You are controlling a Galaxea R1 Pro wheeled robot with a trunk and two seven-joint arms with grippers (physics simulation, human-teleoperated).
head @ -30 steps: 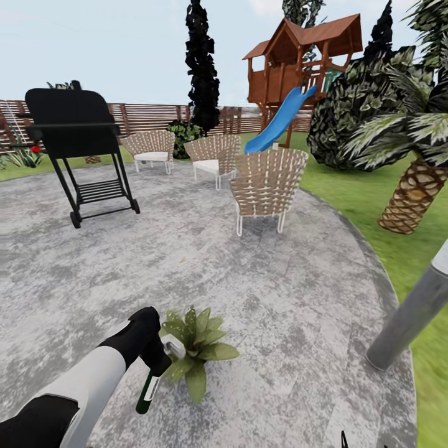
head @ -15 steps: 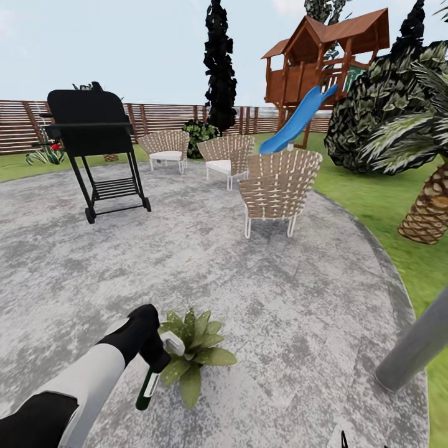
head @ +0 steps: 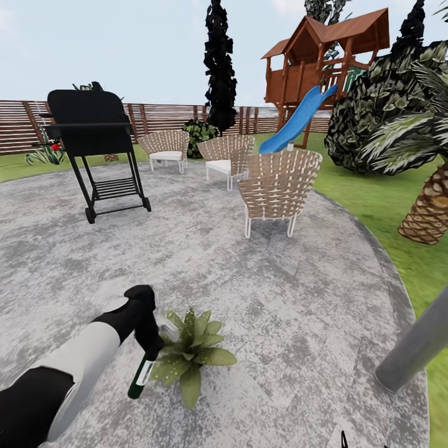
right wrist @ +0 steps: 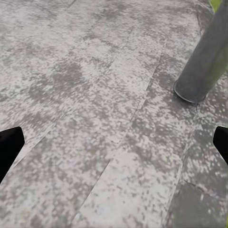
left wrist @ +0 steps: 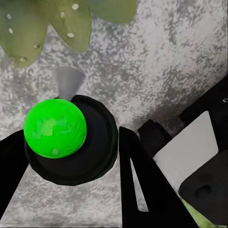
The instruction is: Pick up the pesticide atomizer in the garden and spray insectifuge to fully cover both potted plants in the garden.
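One grip: the left gripper (head: 148, 339) is closed on the pesticide atomizer (head: 142, 373), a slim dark green spray bottle with a white label and a pale trigger head; the bottle hangs tilted from the jaws, base toward the paving.
Left wrist view: the bottle's round dark body with a bright green end (left wrist: 55, 127) sits between the black fingers (left wrist: 142, 185), and a small pale cone of spray (left wrist: 69, 81) points at broad green leaves (left wrist: 52, 23) speckled with pale droplets.
Target plant: a low rosette of broad pointed green leaves, one of the potted plants (head: 190, 354), stands on the mottled grey round paved patio (head: 261, 286), just beside the trigger head; its pot does not show from the head camera.
Right gripper: its dark fingertips (right wrist: 9, 147) sit at the two edges of the right wrist view with bare paving between them, so it is spread apart and holds nothing; a grey bollard lamp post (right wrist: 202, 61) stands near.
Surroundings: a black wheeled barbecue grill (head: 93, 149), three woven wicker chairs (head: 277, 186) and a brown slatted wooden fence (head: 168, 118) lie well beyond.
Step in hand: spraying the first plant, judging by the droplets.
Next move: likely sweep the nozzle over leaves not yet speckled, keeping it aimed at the rosette; the second plant then has to be found.
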